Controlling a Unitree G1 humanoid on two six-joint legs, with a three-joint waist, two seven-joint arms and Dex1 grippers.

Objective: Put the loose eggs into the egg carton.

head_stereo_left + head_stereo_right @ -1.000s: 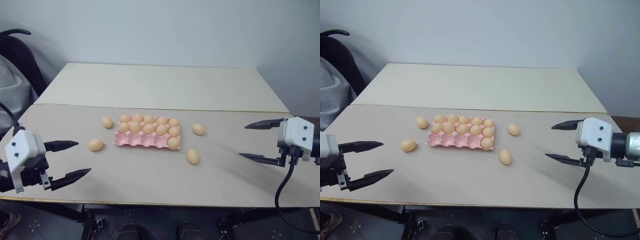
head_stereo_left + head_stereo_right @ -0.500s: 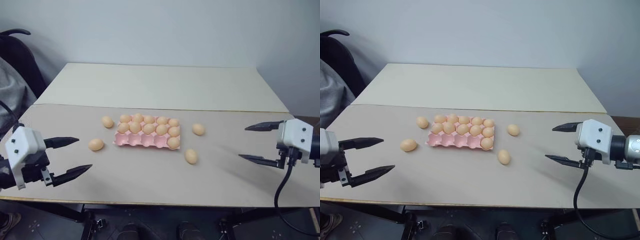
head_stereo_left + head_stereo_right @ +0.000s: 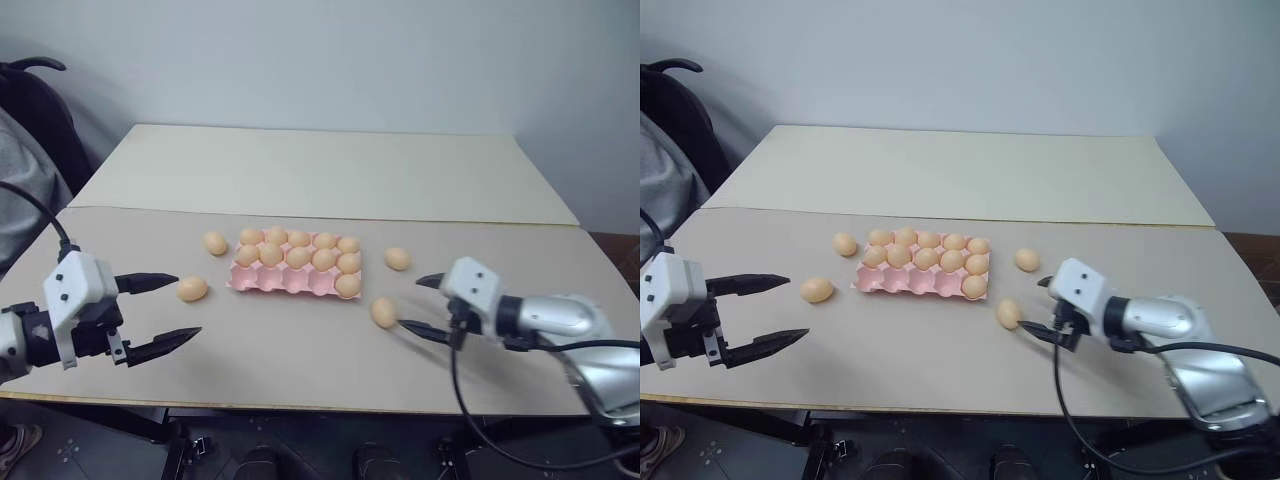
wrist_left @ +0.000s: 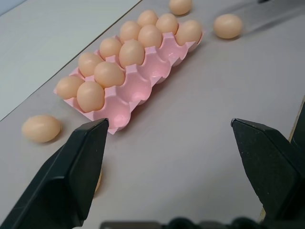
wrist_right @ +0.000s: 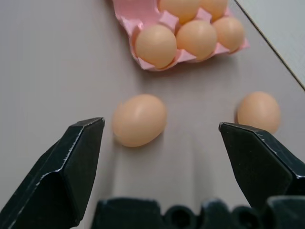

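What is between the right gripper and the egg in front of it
Nothing visible. The right gripper is open, and only bare table lies between it and the nearest loose egg. The egg carton sits beyond that egg.

No readable text, labels, brand marks, numbers or signs can be made out anywhere in these views, tbh.
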